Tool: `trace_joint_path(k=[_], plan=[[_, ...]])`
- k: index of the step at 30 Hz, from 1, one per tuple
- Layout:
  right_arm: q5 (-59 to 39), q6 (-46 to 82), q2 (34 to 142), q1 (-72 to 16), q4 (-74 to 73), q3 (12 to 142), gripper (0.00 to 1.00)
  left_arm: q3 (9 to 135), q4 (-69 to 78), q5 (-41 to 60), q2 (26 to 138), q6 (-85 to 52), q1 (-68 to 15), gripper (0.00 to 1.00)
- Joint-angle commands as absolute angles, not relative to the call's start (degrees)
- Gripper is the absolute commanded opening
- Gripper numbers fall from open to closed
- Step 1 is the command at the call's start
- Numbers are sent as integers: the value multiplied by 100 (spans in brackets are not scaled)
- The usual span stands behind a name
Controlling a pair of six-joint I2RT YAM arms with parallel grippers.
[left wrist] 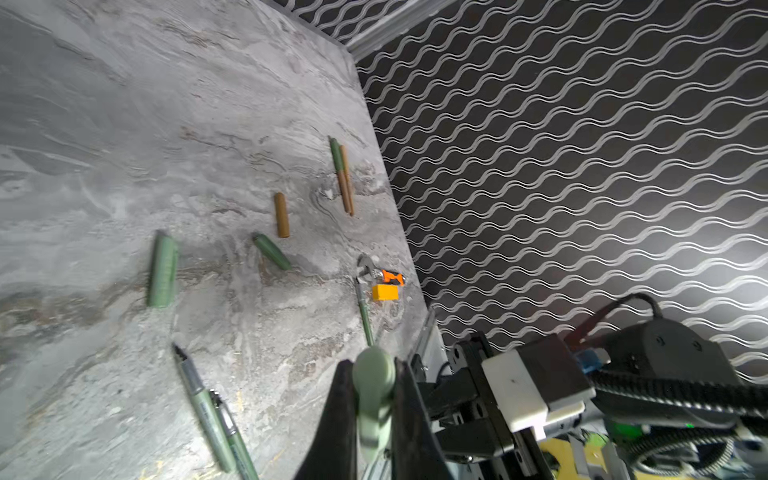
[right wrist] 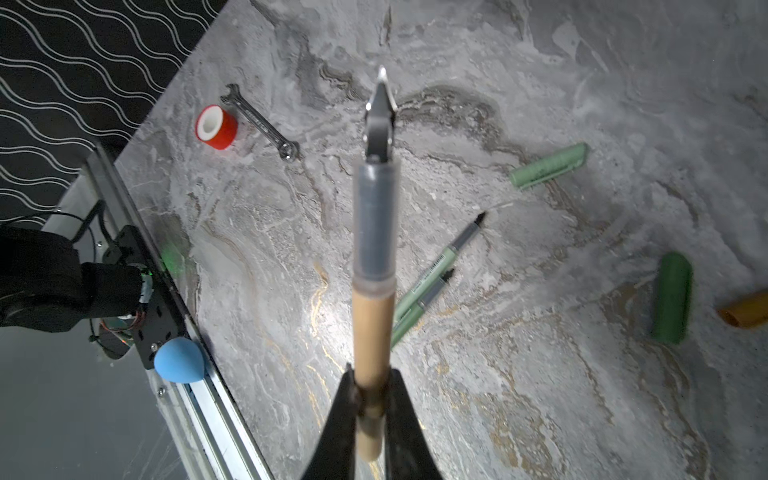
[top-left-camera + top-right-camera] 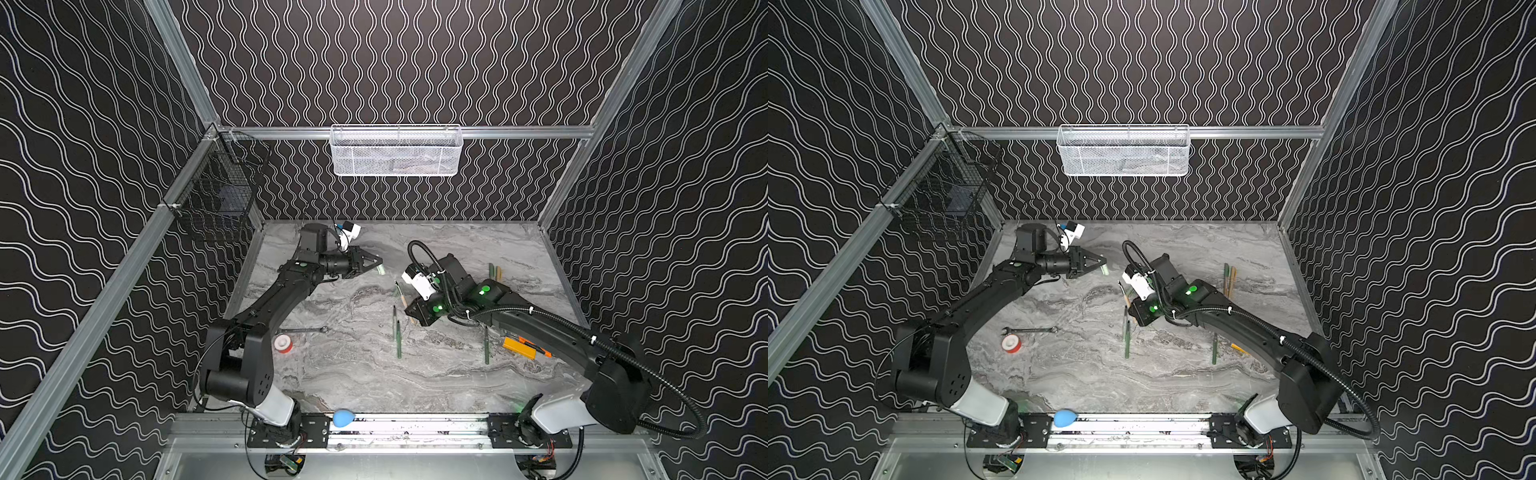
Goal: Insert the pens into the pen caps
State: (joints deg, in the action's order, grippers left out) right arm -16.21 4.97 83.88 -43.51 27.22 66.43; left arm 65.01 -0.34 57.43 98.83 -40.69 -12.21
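My left gripper [image 3: 376, 264] hovers over the back left of the table, shut on a pale green pen cap [image 1: 374, 374]. My right gripper [image 2: 372, 399] is near the table's middle, shut on a tan pen [image 2: 372, 332] whose grey neck and dark tip point away from the wrist. Two uncapped green pens [image 3: 397, 334] lie side by side in the middle, and a third [image 3: 486, 345] lies further right. Loose on the table are a pale green cap [image 2: 548, 166], a dark green cap [image 2: 672, 297] and an orange cap [image 1: 281, 214]. Two capped pens [image 3: 494, 272] lie at the back right.
A silver wrench [image 3: 305, 330] and a red and white tape roll [image 3: 283, 344] lie front left. A yellow-orange utility knife [image 3: 525, 348] lies under the right arm. A white mesh basket [image 3: 397, 149] hangs on the back wall, a black wire basket [image 3: 220, 195] on the left rail.
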Motion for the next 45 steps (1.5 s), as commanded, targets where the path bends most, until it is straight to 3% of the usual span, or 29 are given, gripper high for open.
trace_joint_path(k=[1,8,13,26,40,45], plan=[[-1861,378,8398,-4360,2439,6752,9,6500,593,6198,9898,-4461,-1213,0],[-1936,490,8463,-4359,2323,6823,9,6109,2275,6603,9896,-5532,-1213,0],[-1973,484,8523,-4360,2352,6881,10,6020,2704,6731,9914,-5799,-1213,0],[-1976,544,8491,-4361,2235,6863,10,6406,925,6647,9866,-4402,-1213,0],[-2029,632,8505,-4359,2100,6848,10,6468,365,6694,9756,-3916,-1246,0],[-2013,729,8484,-4359,2121,6829,10,6395,825,6697,9738,-4268,-1244,0]])
